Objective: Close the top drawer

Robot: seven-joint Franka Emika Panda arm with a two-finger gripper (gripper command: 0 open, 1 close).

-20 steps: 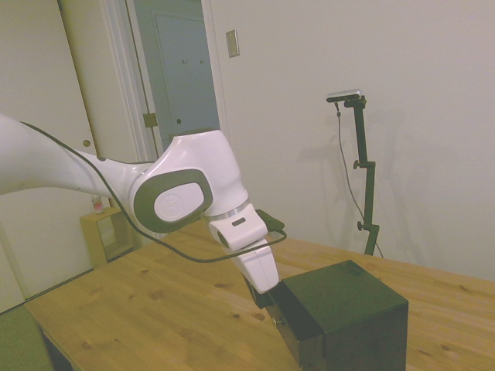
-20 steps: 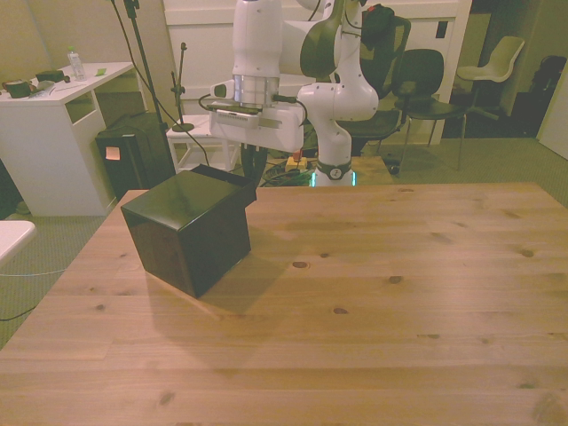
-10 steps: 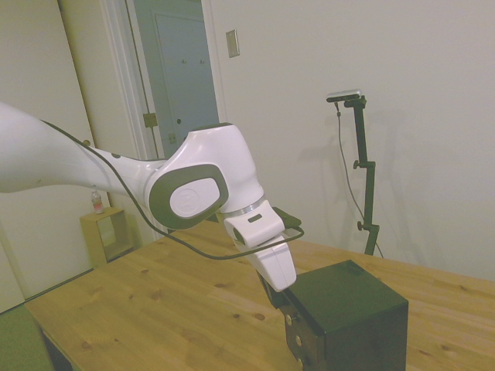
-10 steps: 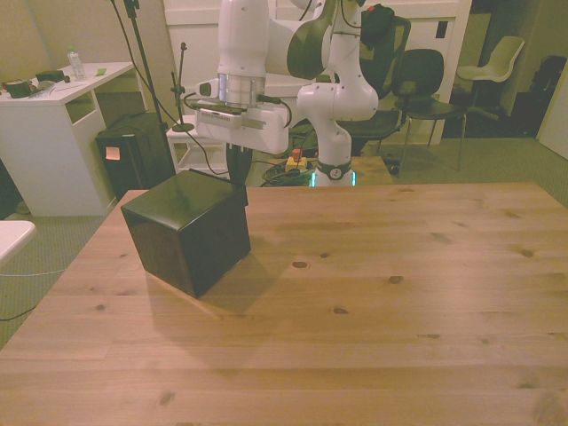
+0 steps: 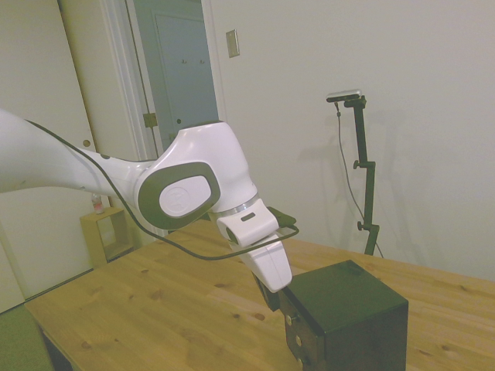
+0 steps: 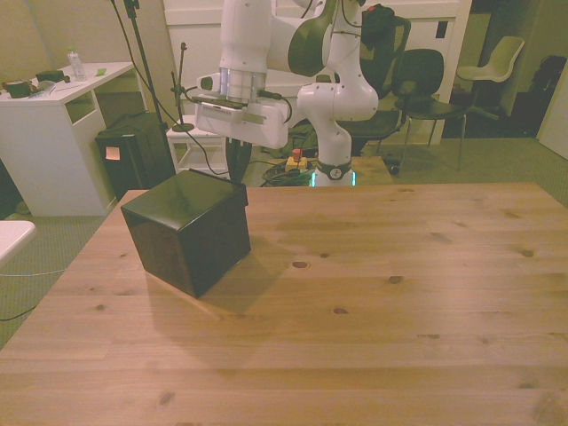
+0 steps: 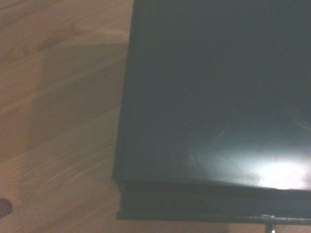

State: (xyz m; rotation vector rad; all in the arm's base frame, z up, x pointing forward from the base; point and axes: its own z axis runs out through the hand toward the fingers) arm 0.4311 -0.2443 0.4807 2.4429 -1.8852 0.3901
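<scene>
A small near-black cube cabinet (image 5: 348,317) sits on a wooden table (image 5: 155,301), at the lower right of the side view and left of centre in the front view (image 6: 188,231). There is one cabinet and one white arm.

The cabinet's drawer face looks toward the lower left of the side view, toward the arm. In the front view that face is turned away, toward the top of the frame, and cannot be seen.

The top drawer (image 5: 294,308) is the uppermost strip of that face, just under the cabinet's top edge. Its long axis runs level along the edge, from upper left to lower right in the side view. It sticks out a little past the drawers below. Three small brass-coloured knobs show in a column down the face, the top one (image 5: 290,318) on the top drawer.

The gripper (image 5: 272,297) hangs at the top front edge of the cabinet, right at the top drawer. Its fingers are pressed together.

The wrist view shows the cabinet's glossy dark top (image 7: 218,92) from above, with table wood beside it and the top drawer's edge (image 7: 204,201) showing as a thin ledge along one side.
</scene>
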